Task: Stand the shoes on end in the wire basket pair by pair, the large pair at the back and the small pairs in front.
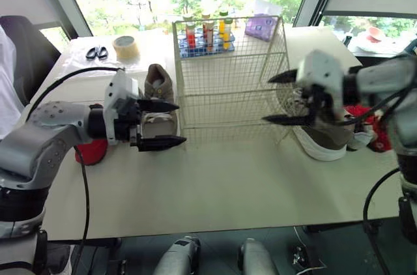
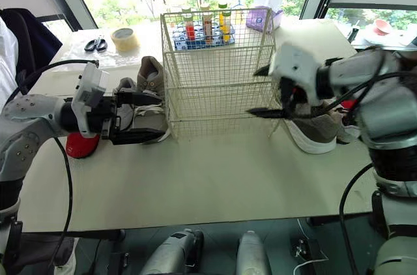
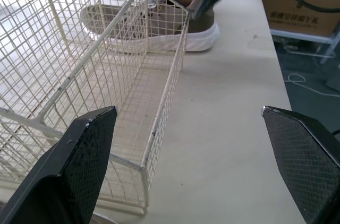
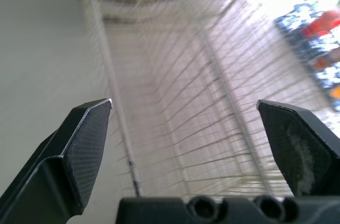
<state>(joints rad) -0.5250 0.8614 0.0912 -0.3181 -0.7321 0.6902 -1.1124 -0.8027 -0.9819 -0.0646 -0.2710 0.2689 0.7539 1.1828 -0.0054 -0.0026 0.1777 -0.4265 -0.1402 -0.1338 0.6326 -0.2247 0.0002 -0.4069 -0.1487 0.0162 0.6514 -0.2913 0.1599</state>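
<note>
Table [image 1: 228,190] with a pale top carries everything, and the tall white wire basket [image 1: 228,73] stands upright near its middle. Large olive-tan shoe [image 1: 329,144] with a white sole lies flat on the table just right of the basket, outside it and partly behind the right arm. Smaller shoes [image 1: 158,86], tan and pale, lie close against the left wall of the basket, also outside it. Left gripper [image 1: 179,122] hovers just left of the basket's front corner, over those smaller shoes, its two black fingers spread wide and holding nothing. Right gripper [image 1: 267,100] hangs at the basket's right wall, its fingers likewise spread wide apart and empty, their tips pointing toward the wire. A red object [image 1: 94,151] sits farther left of the basket, partly hidden by the left arm. Behind the basket stands a blue rack of small bottles [image 1: 205,34], with a purple box [image 1: 260,26] beside it. Behind and left of the basket lie a roll of tape [image 1: 125,48] and black-handled scissors [image 1: 97,53].
</note>
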